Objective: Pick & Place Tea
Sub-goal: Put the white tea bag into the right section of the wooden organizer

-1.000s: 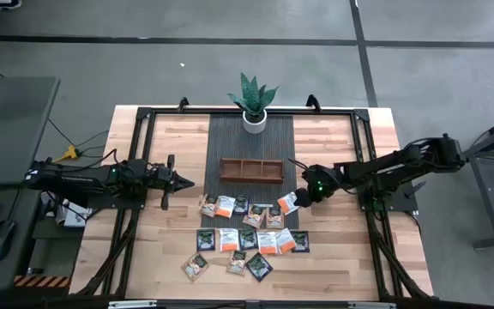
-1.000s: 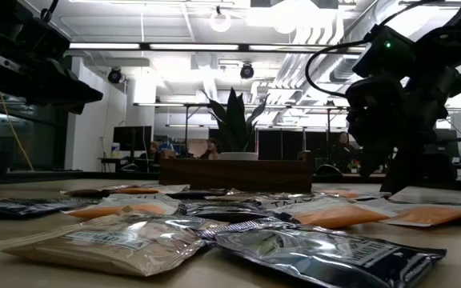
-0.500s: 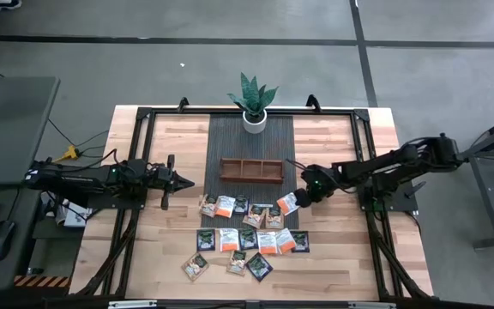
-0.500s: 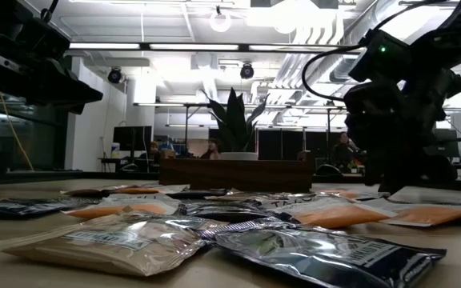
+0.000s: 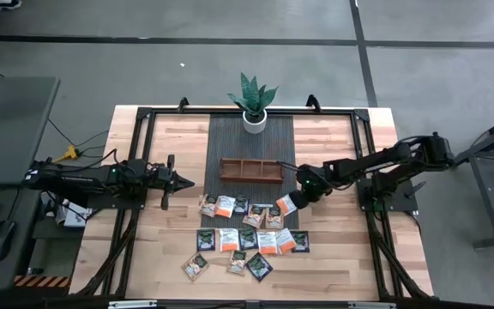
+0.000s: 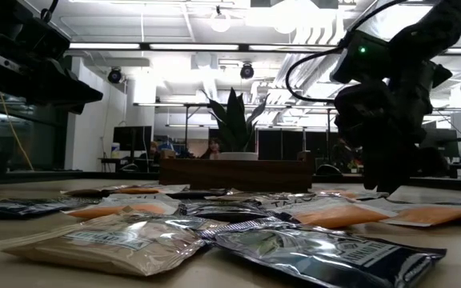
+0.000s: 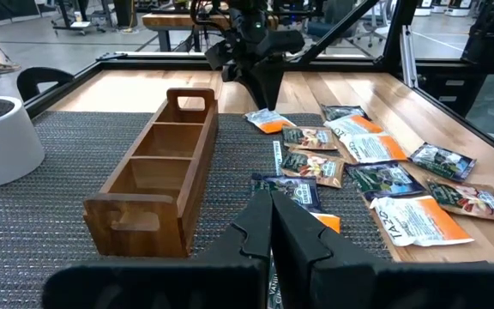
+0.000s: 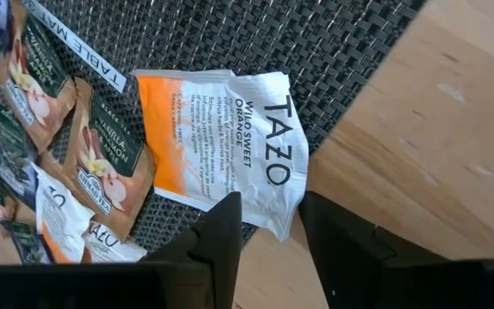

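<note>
Tea packets (image 5: 245,238), small flat squares in dark green, orange-and-white and pale foil, lie scattered on the wooden table (image 5: 341,266) beside the brown three-compartment wooden tray (image 5: 251,169) (all its compartments empty). The right gripper (image 5: 292,201) is closing around a corner of one orange-and-white packet (image 8: 221,142) at the dark woven mat's (image 5: 230,137) edge. The left gripper (image 5: 187,183) hangs apart, jaws together.

Bright overhead fixtures (image 6: 218,18) flood the table (image 5: 178,146) evenly, with only soft shadows seen from above. At table height, both arms (image 6: 390,96) turn to silhouettes against ceiling glare (strongest at 12 o'clock), while the nearest packets (image 6: 118,240) blur and glint.
</note>
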You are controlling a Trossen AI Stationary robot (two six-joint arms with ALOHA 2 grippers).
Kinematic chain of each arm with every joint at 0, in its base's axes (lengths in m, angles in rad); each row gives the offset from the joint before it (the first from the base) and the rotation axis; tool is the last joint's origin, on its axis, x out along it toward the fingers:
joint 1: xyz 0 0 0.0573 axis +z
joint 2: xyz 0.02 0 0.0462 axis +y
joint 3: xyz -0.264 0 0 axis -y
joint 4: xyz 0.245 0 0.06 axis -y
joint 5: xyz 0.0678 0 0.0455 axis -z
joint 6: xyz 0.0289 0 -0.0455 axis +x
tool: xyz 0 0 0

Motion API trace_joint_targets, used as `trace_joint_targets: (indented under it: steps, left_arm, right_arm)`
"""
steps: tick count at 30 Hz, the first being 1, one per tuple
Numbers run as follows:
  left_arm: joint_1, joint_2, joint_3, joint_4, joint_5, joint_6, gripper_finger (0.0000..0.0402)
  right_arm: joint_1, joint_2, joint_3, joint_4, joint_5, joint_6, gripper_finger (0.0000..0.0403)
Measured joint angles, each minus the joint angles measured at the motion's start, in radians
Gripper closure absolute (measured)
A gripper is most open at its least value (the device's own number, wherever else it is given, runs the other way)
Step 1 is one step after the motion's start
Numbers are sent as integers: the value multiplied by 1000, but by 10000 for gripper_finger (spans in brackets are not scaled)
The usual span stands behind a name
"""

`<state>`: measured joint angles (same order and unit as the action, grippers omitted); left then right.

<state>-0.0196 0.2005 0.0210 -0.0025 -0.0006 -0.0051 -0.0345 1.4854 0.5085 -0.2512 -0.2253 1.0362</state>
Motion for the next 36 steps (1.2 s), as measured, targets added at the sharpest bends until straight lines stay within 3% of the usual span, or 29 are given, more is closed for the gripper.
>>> trace_joint_targets:
  steps: [26,30,36]
  left_arm:
    - [0,0,0,0,0,0,401]
    - [0,0,0,0,0,0,401]
    - [0,0,0,0,0,0,401]
  right_arm:
    - [3,23,18,-38,36,37,277]
    - [3,23,18,-45,44,37,302]
    - [3,26,18,-60,51,23,372]
